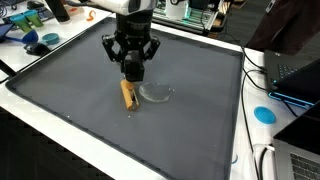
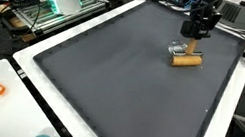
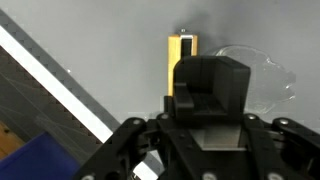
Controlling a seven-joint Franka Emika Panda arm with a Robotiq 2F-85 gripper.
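Gripper [image 3: 205, 120] fills the wrist view up close, jaws partly closed on the handle of a wooden roller. Just beyond, left to right: the wooden roller [image 3: 181, 58] held over the grey mat [image 3: 110, 50], then a clear lid [image 3: 262, 78] beside it. In both exterior views the arm hangs straight down holding the roller [image 1: 129, 95]; the lid shows plainly in the first.
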